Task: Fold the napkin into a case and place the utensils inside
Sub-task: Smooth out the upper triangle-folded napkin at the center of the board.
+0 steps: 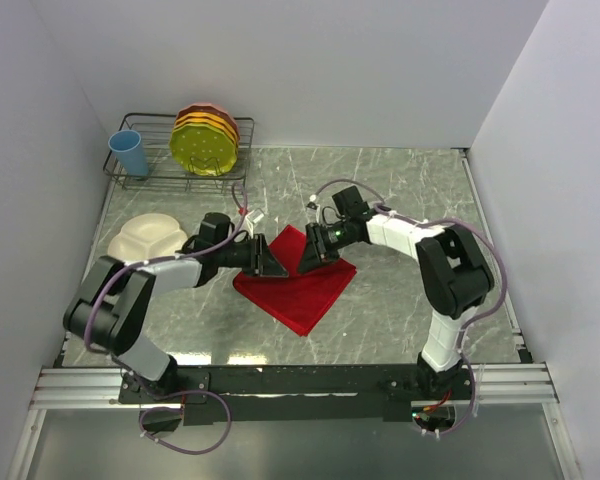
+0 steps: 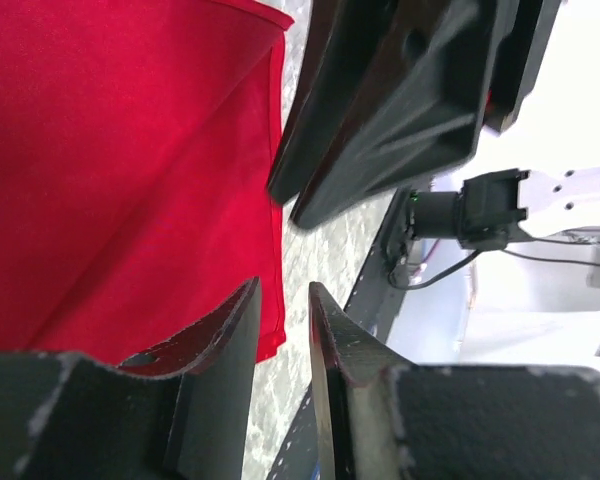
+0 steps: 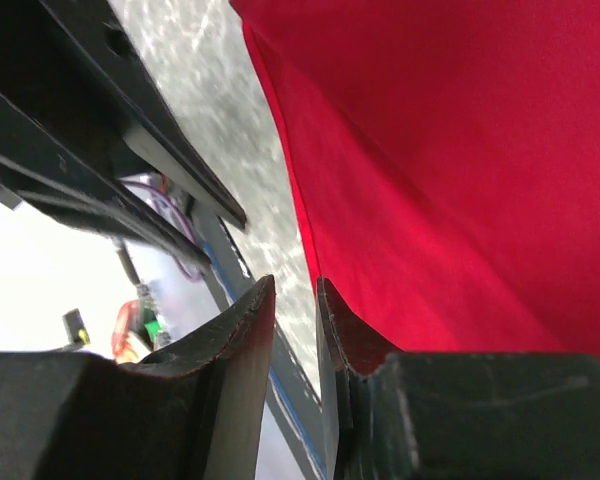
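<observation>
The red napkin lies on the marble table as a folded diamond, its far corner between my two grippers. My left gripper hovers at the napkin's upper left edge. In the left wrist view its jaws stand a narrow gap apart with only marble between them, and the napkin lies beside the left finger. My right gripper is at the upper right edge. It is also narrowly open and empty, with the napkin just to its right. The utensils are out of view.
A cream divided plate sits behind the left arm. At the back left a wire rack holds yellow and orange plates and a blue cup. White walls enclose the table on three sides.
</observation>
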Controlling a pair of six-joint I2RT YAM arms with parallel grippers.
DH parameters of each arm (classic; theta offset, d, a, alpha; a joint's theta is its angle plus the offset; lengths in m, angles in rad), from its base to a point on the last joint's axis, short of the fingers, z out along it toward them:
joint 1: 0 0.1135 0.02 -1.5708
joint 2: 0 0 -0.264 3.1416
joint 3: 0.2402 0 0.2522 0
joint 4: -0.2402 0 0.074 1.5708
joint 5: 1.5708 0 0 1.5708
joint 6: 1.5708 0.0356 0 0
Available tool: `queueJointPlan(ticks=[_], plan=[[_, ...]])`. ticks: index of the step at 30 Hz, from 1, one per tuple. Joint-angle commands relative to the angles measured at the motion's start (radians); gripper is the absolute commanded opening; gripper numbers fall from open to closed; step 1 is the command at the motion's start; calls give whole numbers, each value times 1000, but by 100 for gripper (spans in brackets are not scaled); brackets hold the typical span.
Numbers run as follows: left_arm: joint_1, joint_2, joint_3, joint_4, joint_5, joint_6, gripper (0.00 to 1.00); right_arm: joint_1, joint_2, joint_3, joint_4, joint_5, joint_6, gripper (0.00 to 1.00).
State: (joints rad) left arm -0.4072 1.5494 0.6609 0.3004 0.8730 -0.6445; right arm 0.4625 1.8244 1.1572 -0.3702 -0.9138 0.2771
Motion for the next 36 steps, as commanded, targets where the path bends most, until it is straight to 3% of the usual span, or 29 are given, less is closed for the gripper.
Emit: queueJointPlan(ticks=[1,6,16,36], plan=[[4,93,43,134,69,-86,32,13,55,30,166,-45,103,31],[19,207,57,223,102,-142,31,16,128,52,221,-72,154,29],[106,382,69,192,144,-104,30,-7,254,47,240,-112,165,27],[177,477,55,86,144,12,26,-284,305,-10,-97,-96,-122,27]])
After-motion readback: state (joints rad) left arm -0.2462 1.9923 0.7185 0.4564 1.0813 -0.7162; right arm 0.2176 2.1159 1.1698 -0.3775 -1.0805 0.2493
